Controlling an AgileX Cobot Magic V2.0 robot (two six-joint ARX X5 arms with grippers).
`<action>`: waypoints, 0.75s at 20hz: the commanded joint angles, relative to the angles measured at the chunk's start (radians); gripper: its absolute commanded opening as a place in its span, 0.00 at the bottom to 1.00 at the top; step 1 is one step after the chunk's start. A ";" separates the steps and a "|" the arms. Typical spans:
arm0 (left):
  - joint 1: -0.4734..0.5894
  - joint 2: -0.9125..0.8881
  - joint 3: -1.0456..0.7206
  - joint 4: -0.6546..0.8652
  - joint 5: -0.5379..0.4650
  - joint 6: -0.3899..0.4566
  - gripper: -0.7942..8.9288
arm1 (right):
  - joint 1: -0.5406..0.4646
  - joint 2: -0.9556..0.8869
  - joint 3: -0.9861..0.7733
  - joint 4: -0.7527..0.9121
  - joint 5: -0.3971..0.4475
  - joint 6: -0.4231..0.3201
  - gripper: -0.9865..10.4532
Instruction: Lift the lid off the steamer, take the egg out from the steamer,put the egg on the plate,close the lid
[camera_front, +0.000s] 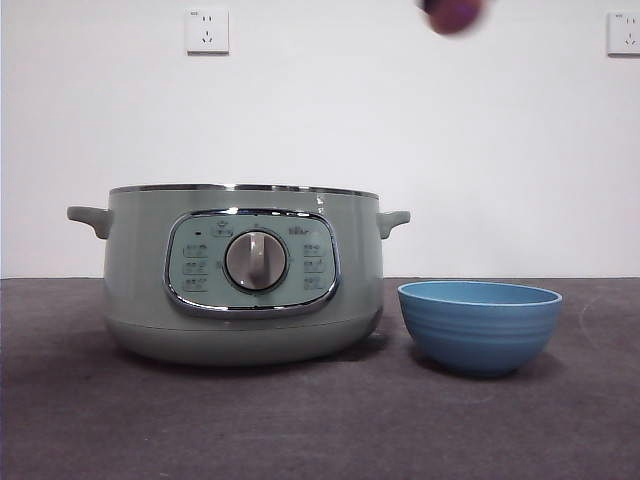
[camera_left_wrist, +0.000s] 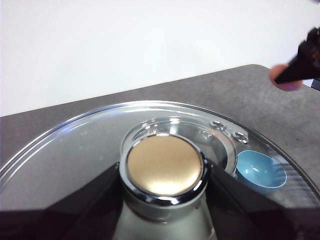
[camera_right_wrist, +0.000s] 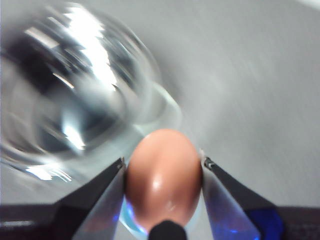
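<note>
The sage-green steamer (camera_front: 150, 290) stands open on the left of the table in the front view. My left gripper (camera_left_wrist: 164, 169) is shut on the knob (camera_left_wrist: 164, 162) of the glass lid (camera_left_wrist: 70, 150) and holds it up, out of the front view. My right gripper (camera_right_wrist: 164, 167) is shut on the reddish-brown egg (camera_right_wrist: 164, 187). The egg (camera_front: 452, 13) shows blurred at the top edge of the front view, high above the blue plate (camera_front: 480, 325). The left wrist view shows the right gripper (camera_left_wrist: 300, 62) with the egg (camera_left_wrist: 284, 80), and the plate (camera_left_wrist: 261, 171) through the glass.
The dark table (camera_front: 300, 430) runs to a white wall with two sockets (camera_front: 207, 30). In the right wrist view a blurred shiny round shape (camera_right_wrist: 75, 90) lies beyond the egg; I cannot tell whether it is the lid or the pot.
</note>
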 joint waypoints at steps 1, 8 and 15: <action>-0.002 0.004 0.005 0.056 0.001 -0.005 0.07 | -0.072 0.021 -0.070 0.006 -0.100 -0.019 0.08; -0.002 0.052 0.005 0.058 0.001 -0.006 0.07 | -0.161 0.022 -0.456 0.320 -0.224 -0.023 0.08; -0.003 0.117 0.005 0.101 0.006 -0.006 0.07 | -0.152 0.039 -0.673 0.568 -0.246 -0.023 0.08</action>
